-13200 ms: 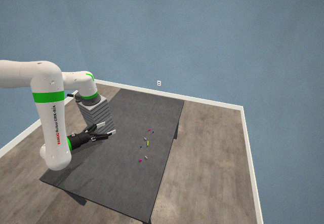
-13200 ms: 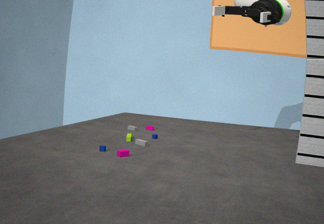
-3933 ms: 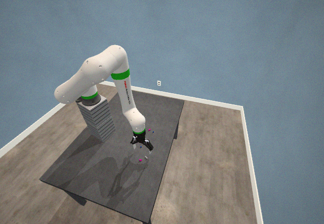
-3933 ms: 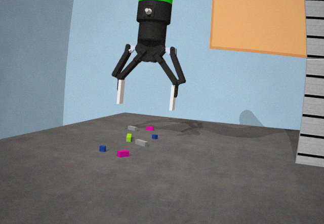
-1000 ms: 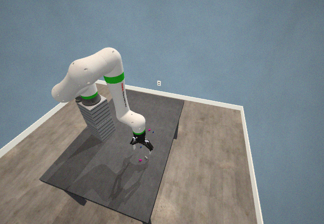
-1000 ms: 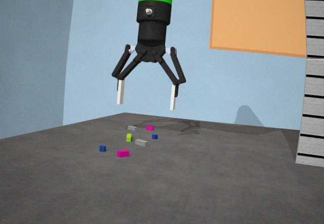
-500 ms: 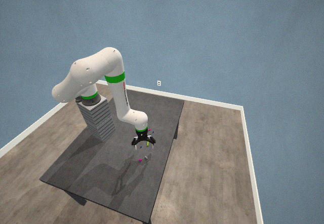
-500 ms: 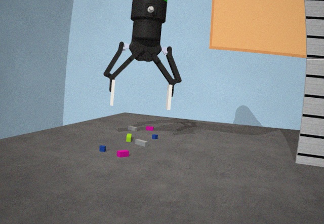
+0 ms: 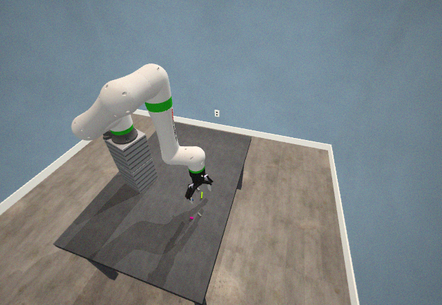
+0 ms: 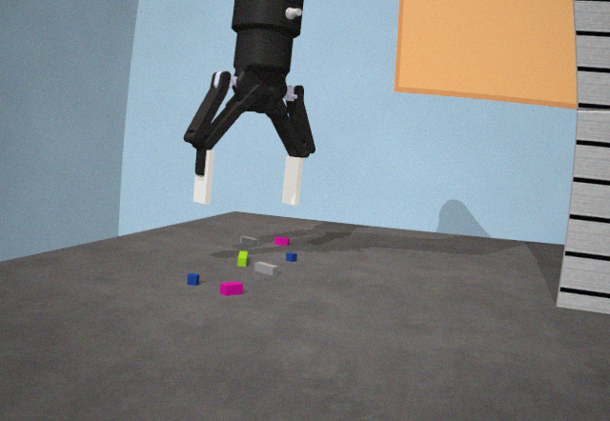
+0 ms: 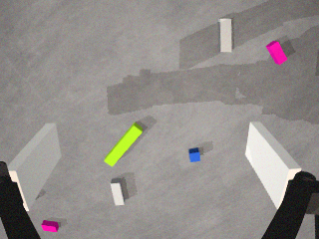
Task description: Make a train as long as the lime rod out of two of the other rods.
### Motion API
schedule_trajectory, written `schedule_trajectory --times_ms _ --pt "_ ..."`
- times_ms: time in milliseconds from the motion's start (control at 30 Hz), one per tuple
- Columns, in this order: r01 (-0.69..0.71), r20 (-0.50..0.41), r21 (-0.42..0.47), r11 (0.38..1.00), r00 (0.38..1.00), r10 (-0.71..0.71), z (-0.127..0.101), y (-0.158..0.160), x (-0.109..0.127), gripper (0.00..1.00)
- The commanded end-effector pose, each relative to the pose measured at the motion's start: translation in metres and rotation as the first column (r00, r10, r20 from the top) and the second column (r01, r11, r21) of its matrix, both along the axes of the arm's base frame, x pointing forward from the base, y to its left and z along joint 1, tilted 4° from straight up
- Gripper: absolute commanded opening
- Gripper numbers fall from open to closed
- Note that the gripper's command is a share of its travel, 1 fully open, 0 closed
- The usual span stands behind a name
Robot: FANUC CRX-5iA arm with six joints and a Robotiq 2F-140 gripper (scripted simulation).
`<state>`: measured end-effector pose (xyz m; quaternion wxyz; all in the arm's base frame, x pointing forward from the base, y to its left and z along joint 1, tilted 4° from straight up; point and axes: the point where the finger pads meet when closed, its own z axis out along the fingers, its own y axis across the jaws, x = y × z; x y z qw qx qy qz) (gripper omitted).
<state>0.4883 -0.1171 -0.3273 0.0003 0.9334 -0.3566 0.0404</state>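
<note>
Exterior view shows the black two-finger gripper (image 10: 247, 179) with white pads hanging above the dark grey mat (image 10: 344, 357), jaws spread wide with nothing between them, well clear of the surface. Taking the long lime-green rod (image 10: 242, 257) as landmark: it lies flat on the mat below the gripper, seen nearly end-on from this side. Just right of it and slightly nearer the camera lies a short grey rod (image 10: 265, 268). Farther right sits a small blue cube-like rod (image 10: 291, 256). Behind the lime rod lies a second grey rod (image 10: 249, 240), with a magenta rod (image 10: 281, 240) to that one's right. In front of the lime rod lies another magenta rod (image 10: 231, 289), and front-left of it a second blue rod (image 10: 193, 279). All the rods lie apart; none touch.

Wrist view looks straight down between the white pads (image 11: 271, 162): the lime rod (image 11: 124, 145) lies diagonally, closer to the left pad, a grey rod (image 11: 118, 193) just below it, a blue rod (image 11: 194, 154) to its right.

In the top view the white arm (image 9: 166, 130) rises from a ribbed grey pedestal (image 9: 141, 173).
</note>
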Motion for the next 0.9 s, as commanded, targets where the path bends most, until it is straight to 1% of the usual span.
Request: schedule_trajectory --times_ms 0,133,300,367,400,467,533,700,867 --pt "-0.165 -0.023 -0.005 0.986 0.986 0.165 0.0 0.012 0.003 1.0" --pt "-0.329 -0.03 -0.013 0.944 0.944 0.328 0.0 0.025 0.006 1.0" --pt "-0.518 -0.039 -0.021 0.855 0.855 0.517 0.0 0.041 0.009 1.0" --pt "-0.518 -0.039 -0.021 0.855 0.855 0.517 0.0 0.041 0.009 1.0" --pt "-0.617 -0.046 -0.025 0.787 0.787 0.616 -0.001 0.05 0.01 1.0" --pt "-0.655 -0.048 -0.027 0.755 0.755 0.654 -0.001 0.054 0.011 1.0" --pt "-0.712 -0.053 -0.029 0.702 0.702 0.71 -0.001 0.06 0.012 1.0" --pt "-0.841 -0.065 -0.032 0.541 0.542 0.838 -0.001 0.075 0.014 1.0" --pt "-0.933 -0.078 -0.033 0.36 0.361 0.929 -0.001 0.091 0.015 1.0"
